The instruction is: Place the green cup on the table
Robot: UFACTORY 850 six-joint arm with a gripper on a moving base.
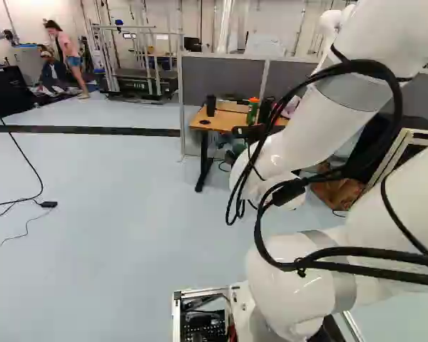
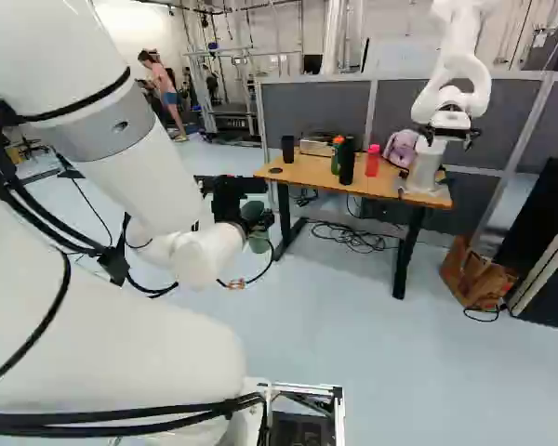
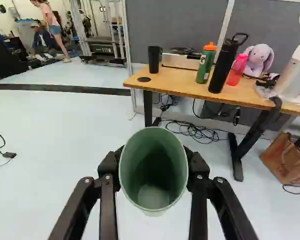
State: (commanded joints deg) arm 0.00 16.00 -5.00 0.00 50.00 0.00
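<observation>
Wrist view, green cup between both fingers of the gripper.

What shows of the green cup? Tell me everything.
The smooth green cup, plastic by its look, turns its round rim and open mouth toward the wrist camera; its inside is shaded, with a paler patch deep down. The black claw grips it from both sides, holding it in the air above the pale blue floor, off the wooden-topped table.
</observation>
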